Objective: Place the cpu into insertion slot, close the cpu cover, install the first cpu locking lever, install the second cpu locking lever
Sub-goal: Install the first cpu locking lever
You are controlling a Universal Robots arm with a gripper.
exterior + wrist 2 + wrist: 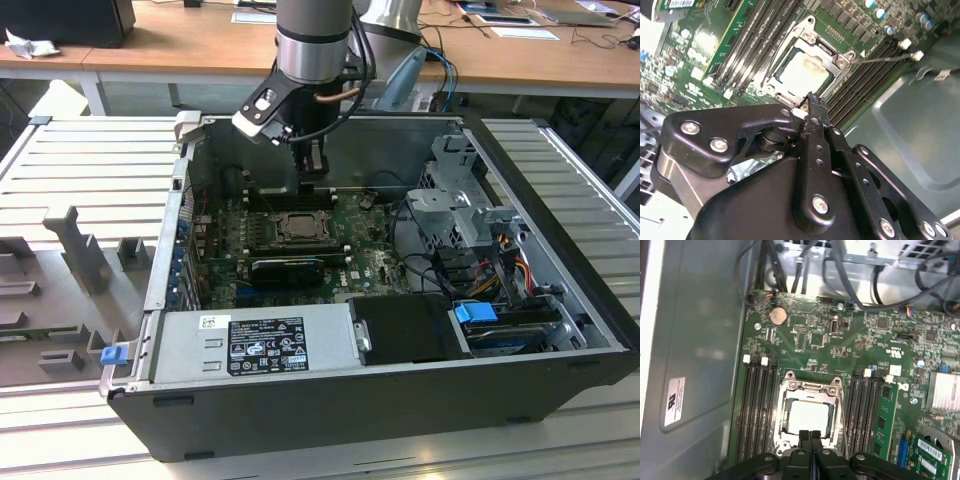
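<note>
Exterior view: the gripper [314, 182] hangs at twelve o'clock of the socket [298, 228], its fingers [804, 440] pinched together and empty, forming one narrow pushing tip. The chip [807, 415] lies seated under its lowered cover [812, 387].

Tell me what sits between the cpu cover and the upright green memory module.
In the first wrist view, long black memory slots run side by side between the cpu cover and the green memory module.
</note>
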